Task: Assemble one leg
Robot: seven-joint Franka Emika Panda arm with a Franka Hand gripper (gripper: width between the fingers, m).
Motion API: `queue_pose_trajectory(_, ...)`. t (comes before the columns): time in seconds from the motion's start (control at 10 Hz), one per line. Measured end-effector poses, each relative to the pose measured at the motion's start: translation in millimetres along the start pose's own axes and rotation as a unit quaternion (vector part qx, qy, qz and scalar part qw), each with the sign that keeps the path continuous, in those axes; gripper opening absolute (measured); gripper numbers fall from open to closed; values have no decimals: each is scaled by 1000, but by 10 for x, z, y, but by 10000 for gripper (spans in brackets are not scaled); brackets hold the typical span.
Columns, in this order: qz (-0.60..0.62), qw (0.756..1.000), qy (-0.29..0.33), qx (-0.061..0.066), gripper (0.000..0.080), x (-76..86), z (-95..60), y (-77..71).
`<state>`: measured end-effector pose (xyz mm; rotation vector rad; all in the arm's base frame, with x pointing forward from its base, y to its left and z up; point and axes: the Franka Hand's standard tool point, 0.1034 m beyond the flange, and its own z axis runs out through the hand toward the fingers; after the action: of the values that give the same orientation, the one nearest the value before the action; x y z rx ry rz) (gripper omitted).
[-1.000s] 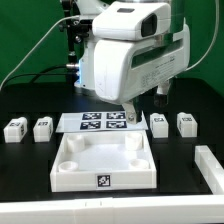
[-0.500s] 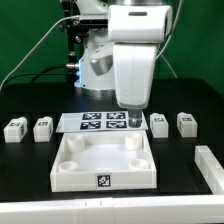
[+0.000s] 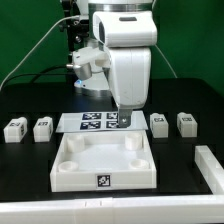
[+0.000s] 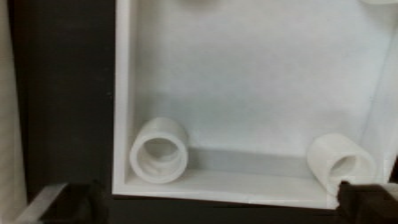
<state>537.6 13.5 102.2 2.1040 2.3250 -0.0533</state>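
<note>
Four small white legs with tags lie on the black table: two at the exterior view's left (image 3: 14,128) (image 3: 42,127) and two at its right (image 3: 159,123) (image 3: 187,122). The large white plate (image 3: 70,172) with round corner sockets lies in the middle front. My gripper (image 3: 125,118) hangs over the plate's right side, apart from all the legs. In the wrist view my gripper (image 4: 210,205) is open, its dark fingertips (image 4: 54,200) wide apart and nothing held. Below it are the plate's wall (image 4: 231,185) and two round sockets (image 4: 160,155) (image 4: 338,155). No leg shows there.
The marker board (image 3: 92,122) lies flat just behind the plate, under the arm. A white bar (image 3: 211,166) lies at the exterior view's front right. The robot's base and cables stand at the back before a green curtain.
The arm's wrist has turned, so the white housing now faces front and narrow. The gripper has shifted slightly toward the exterior view's left over the plate's right side. Legs and plate have not moved.
</note>
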Motion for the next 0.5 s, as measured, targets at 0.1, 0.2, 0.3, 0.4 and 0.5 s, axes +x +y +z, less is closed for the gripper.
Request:
queue_pose_trajectory(0.1, 0, 1000, 0, 3, 649, 2, 22, -39)
queue_pose_trajectory(0.2, 1, 1000, 0, 16, 649, 20, 105, -213)
queue_pose_trajectory(0.3, -7, 1000, 3, 12, 649, 39, 208, -421)
queue_pose_trajectory(0.4, -11, 1000, 7, 13, 649, -8, 375, -670)
queue_pose_trajectory(0.5, -5, 1000, 11, 21, 649, -77, 535, -823)
